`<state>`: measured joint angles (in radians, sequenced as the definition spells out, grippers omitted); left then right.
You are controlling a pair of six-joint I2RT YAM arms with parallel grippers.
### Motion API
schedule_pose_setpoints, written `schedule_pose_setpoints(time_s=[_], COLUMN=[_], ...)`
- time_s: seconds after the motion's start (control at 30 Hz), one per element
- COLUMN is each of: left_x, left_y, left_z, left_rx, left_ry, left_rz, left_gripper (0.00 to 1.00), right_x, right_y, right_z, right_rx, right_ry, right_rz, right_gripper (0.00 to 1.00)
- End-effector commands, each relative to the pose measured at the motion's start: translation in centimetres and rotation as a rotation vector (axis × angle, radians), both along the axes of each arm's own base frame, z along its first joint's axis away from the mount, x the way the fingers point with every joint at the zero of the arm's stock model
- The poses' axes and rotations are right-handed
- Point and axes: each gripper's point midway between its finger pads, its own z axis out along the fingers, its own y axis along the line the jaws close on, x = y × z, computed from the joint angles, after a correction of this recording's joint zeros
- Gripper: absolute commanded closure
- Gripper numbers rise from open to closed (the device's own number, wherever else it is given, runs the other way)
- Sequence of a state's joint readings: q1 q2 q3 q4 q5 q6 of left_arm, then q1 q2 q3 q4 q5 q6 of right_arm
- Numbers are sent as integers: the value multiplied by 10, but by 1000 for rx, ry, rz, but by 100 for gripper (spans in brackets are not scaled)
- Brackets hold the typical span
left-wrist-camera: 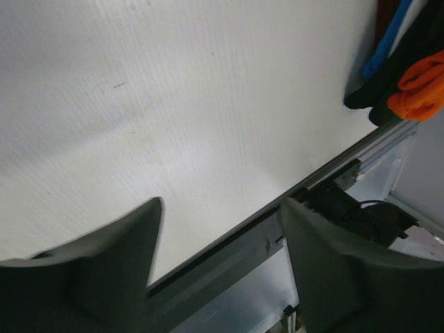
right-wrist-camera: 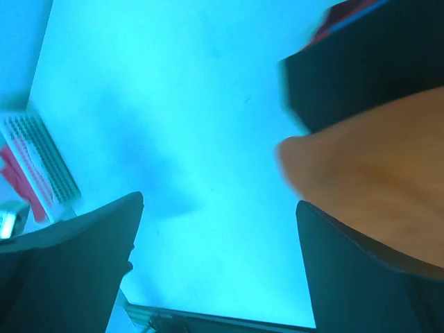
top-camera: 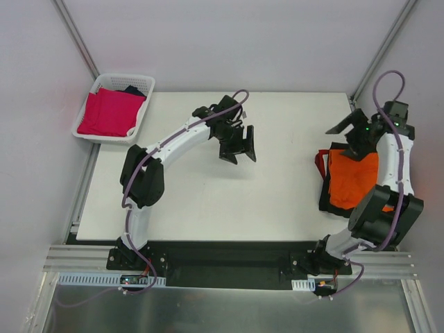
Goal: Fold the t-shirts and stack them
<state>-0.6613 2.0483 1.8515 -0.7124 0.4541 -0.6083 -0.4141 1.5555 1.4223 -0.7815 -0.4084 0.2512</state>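
The white bench [top-camera: 208, 194] carries two things. A white lattice basket [top-camera: 125, 76] sits at the far left corner, reaching past the left edge. By the right edge a black t-shirt [top-camera: 326, 201] with red, blue and white cloth sticking out from under it lies flat, an orange t-shirt [top-camera: 350, 180] resting on top.

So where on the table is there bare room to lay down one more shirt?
The widest bare patch of table lies between the left arm and the orange shirt. The far strip behind it is also bare. Crowded: the right edge, under the right arm, and the basket.
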Motion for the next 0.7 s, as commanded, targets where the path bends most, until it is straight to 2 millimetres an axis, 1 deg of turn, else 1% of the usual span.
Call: schedule_pose_setpoints(time_s=[0.0, 0.03, 0.07, 0.1, 0.13, 0.17, 0.2, 0.23, 0.27, 0.3, 0.33, 0.37, 0.4, 0.43, 0.47, 0.53, 0.6, 0.63, 0.67], left_x=[-17, -21, -27, -33, -38, -45, -57, -64, -72, -83, -90, -101, -106, -111, -119, -125, -132, -139, -143], left_y=[41, 52, 75, 88, 100, 117, 131, 141, 159, 172, 182, 194, 201, 206, 213, 221, 229, 236, 240], left_z=[29, 27, 18, 21, 21, 12, 22, 23, 16, 27, 28, 30, 29, 28, 26, 24, 21, 21, 21], left_rx=[124, 172, 280, 318, 355, 423, 445, 468, 538, 546, 566, 573, 585, 588, 592, 613, 648, 684, 697], left_ry=[-35, -30, -20, -19, -19, -11, -18, -20, -18, -26, -25, -32, -38, -37, -37, -35, -19, 3, 14], left_rz=[107, 123, 158, 181, 194, 209, 225, 240, 262, 306, 325, 350, 364, 370, 372, 371, 367, 364, 373], left_gripper=[1, 1, 1, 1, 1, 1, 1, 1, 1, 1, 1, 1, 1, 1, 1, 1, 1, 1, 1], right_x=[-18, -26, -38, -46, -54, -66, -76, -83, -95, -104, -109, -121, -127, -132, -146, -161, -168, -170, -175], right_y=[76, 88, 109, 120, 129, 148, 155, 160, 171, 175, 176, 184, 185, 183, 188, 190, 194, 195, 201], right_z=[11, 13, 4, 1, 2, -4, -12, -17, -22, -29, -33, -36, -39, -40, -42, -41, -39, -39, -40], right_rx=[48, 43, 56, 55, 37, 23, 10, -12, -41, -52, -83, -95, -113, -144, -159, -226, -254, -277, -290], right_ry=[-67, -83, -51, -39, -51, -29, -1, 18, 45, 73, 92, 119, 143, 170, 215, 230, 213, 210, 207], right_rz=[246, 301, 373, 412, 457, 525, 557, 582, 634, 658, 668, 701, 717, 717, 751, 785, 798, 801, 828], right_gripper=[4, 4, 4, 4, 4, 4, 4, 4, 4, 4, 4, 4, 4, 4, 4, 4, 4, 4, 4])
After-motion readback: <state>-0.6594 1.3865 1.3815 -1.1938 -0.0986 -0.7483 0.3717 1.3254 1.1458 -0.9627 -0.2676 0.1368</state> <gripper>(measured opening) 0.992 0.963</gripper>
